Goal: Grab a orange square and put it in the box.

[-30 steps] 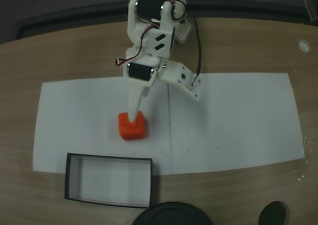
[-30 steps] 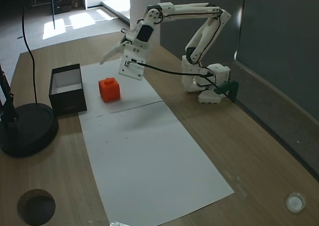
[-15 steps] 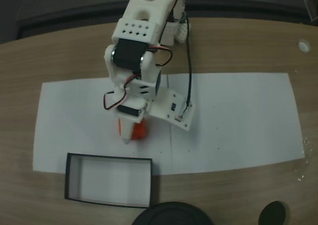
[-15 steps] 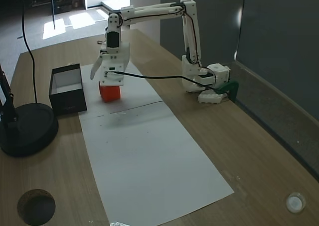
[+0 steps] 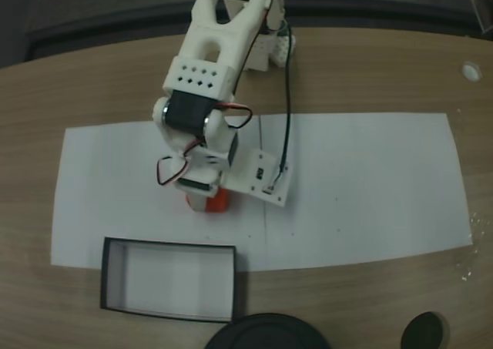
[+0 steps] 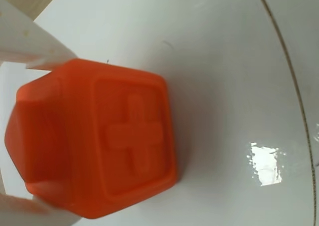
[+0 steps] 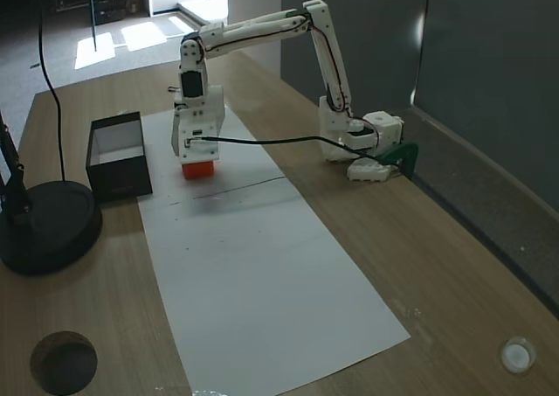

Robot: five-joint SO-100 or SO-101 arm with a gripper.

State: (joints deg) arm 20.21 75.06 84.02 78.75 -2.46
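The orange square (image 6: 114,141) lies on the white paper with a raised cross on the face toward the wrist camera. My gripper (image 6: 60,136) is down around it, and its white fingers (image 6: 30,44) press on two opposite sides of the cube. In a fixed view from above, the arm covers most of the orange square (image 5: 219,203), and my gripper (image 5: 205,203) stands just behind the box (image 5: 235,283). From the side, the orange square (image 7: 200,170) shows under my gripper (image 7: 197,162), to the right of the box (image 7: 118,176), which has black walls and a pale floor.
A white paper sheet (image 5: 370,187) covers the middle of the wooden table. A round black base (image 7: 44,225) stands near the box, and a dark round hole (image 7: 63,361) is cut in the tabletop. A black cable (image 7: 262,139) runs from the wrist to the arm base (image 7: 362,147).
The gripper came down from above and behind the orange square, lowered over it and closed its splayed finger onto the cube. The cube stays on the paper.
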